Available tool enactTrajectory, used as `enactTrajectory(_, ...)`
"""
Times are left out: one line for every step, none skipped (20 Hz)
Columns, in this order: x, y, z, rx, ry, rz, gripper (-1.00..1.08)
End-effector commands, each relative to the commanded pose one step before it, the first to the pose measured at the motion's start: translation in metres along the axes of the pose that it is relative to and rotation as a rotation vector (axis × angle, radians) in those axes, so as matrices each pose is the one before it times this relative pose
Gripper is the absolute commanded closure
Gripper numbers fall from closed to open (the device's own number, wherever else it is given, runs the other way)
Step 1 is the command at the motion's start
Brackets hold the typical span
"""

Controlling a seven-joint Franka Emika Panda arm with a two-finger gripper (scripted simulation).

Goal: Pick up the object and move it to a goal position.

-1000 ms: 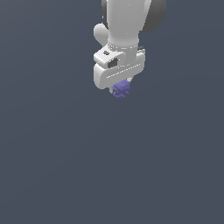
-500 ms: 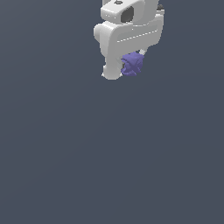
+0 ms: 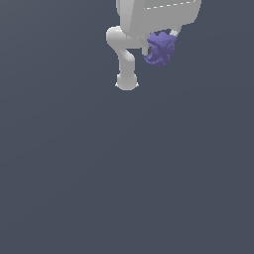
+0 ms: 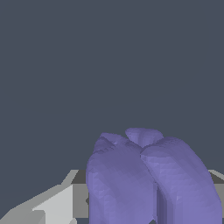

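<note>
The object (image 3: 160,48) is a small purple-blue lumpy clump. It hangs under my white gripper (image 3: 159,40) at the top of the exterior view, high above the dark grey floor. The gripper is shut on it; the fingers are mostly hidden by the hand and the clump. In the wrist view the object (image 4: 148,179) fills the lower middle, with a grey-white finger (image 4: 48,205) beside it. A white arm segment (image 3: 125,62) hangs down at the exterior view's left of the clump.
A plain dark grey surface (image 3: 124,173) fills the rest of both views. No other objects show.
The gripper has risen with the object and come closer to the exterior camera, now larger and partly cut off by the top edge. The clump stays gripped.
</note>
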State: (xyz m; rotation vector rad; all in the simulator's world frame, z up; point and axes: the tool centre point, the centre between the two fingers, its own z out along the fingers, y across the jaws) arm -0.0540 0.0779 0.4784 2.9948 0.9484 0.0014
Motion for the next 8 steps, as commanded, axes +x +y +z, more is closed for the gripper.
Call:
enactTrajectory(0.00181, -0.00155, -0.00835, 0.00049, -0.00078, 0.00051, 1.08)
enactTrajectory(0.00058, -0.00044, -0.00231, 0.00000, 0.00000, 0.00000, 1.08)
enactTrajectory(0.00049, -0.00037, -0.00193, 0.00000, 0.00000, 0.00000, 1.08)
enactTrajectory(0.00041, -0.00029, -0.00156, 0.00000, 0.00000, 0.00000, 1.08)
enactTrajectory(0.00032, -0.00022, -0.00120, 0.00000, 0.00000, 0.00000, 1.08)
enactTrajectory(0.00023, -0.00016, -0.00085, 0.00000, 0.00000, 0.00000, 1.08)
enactTrajectory(0.00014, -0.00009, -0.00051, 0.00000, 0.00000, 0.00000, 1.08)
enactTrajectory(0.00005, -0.00003, -0.00017, 0.00000, 0.00000, 0.00000, 1.08)
